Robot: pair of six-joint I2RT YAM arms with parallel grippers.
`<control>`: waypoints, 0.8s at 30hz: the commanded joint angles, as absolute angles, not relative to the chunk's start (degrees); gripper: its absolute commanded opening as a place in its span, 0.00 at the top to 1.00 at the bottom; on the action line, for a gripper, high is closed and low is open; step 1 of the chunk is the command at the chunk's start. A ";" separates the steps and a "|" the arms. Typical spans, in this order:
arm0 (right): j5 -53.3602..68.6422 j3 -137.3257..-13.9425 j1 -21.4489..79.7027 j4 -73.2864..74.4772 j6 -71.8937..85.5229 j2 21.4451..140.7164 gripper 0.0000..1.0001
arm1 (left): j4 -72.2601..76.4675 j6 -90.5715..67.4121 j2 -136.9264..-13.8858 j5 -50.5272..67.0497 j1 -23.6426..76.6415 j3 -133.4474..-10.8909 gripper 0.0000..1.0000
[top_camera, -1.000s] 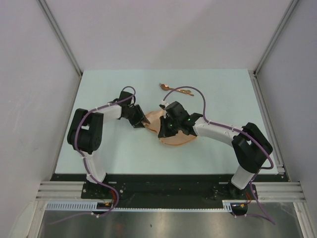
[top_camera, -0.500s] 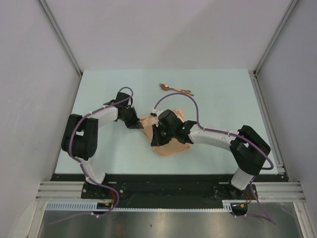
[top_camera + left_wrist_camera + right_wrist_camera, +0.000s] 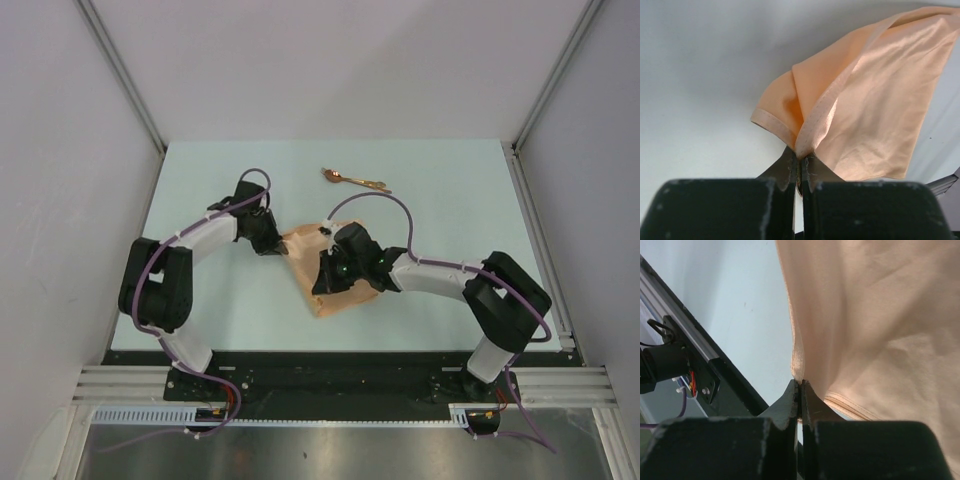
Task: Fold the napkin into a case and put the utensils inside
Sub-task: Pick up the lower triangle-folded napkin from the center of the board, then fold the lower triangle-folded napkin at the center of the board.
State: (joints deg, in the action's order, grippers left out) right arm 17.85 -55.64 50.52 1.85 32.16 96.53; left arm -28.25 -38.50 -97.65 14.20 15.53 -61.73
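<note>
Peach napkin (image 3: 305,262) stretched diagonally between left claw (image 3: 800,164), right claw (image 3: 800,390).

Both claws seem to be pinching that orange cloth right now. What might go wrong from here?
The left gripper and the right gripper each pinch only a thin bit of hem on the napkin, so it may slip free mid-fold. The cloth looks bunched, so the fold may come out crooked. The utensils lie just beyond it; a swinging arm might knock them.
</note>
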 commanded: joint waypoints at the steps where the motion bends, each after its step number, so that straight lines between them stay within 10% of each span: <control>1: 19.77 -55.46 48.61 2.55 31.38 92.46 1.00 | -25.93 -38.49 -97.73 12.21 15.82 -66.09 1.00; 24: 22.76 -46.33 44.30 -1.14 33.48 88.42 1.00 | -25.22 -36.47 -100.37 14.85 18.01 -72.33 1.00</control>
State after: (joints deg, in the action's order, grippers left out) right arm 20.23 -49.01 44.99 -2.50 32.82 91.26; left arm -28.49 -38.39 -99.68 16.73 18.04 -67.90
